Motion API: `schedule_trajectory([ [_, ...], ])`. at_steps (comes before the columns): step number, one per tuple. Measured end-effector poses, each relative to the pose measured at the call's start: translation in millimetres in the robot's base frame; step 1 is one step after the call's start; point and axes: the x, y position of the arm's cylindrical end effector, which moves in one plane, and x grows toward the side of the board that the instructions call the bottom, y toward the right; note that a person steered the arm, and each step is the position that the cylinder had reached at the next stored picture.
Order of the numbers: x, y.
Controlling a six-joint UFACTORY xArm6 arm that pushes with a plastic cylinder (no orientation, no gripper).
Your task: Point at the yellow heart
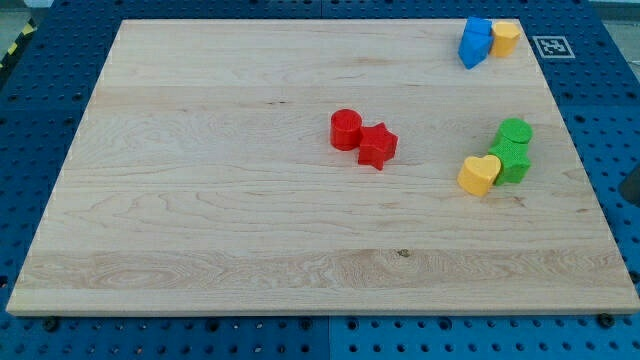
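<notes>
Nearest the camera lies the bare bottom edge of the wooden board, with nothing standing on it. Taking the yellow heart as landmark: it sits toward the view's right, about mid-height on the board. Touching it on its right is a green star, and just above that a green cylinder. Well to the heart's left, near the board's centre, a red cylinder and red star touch each other. Far above the heart, at the top right corner, a blue block leans against a yellow hexagon.

My tip does not show clearly; only a dark blur at the view's right edge, right of the heart, might belong to the arm, so I cannot tell where the tip stands, and there is no hand whose state could be read. By my judgement the pointing is not yet done: the tip has to come onto the board and stop beside the heart without nudging the green star.
</notes>
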Motion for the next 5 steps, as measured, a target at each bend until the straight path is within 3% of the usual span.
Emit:
schedule_trajectory([
  [5, 27.2, -80.7],
])
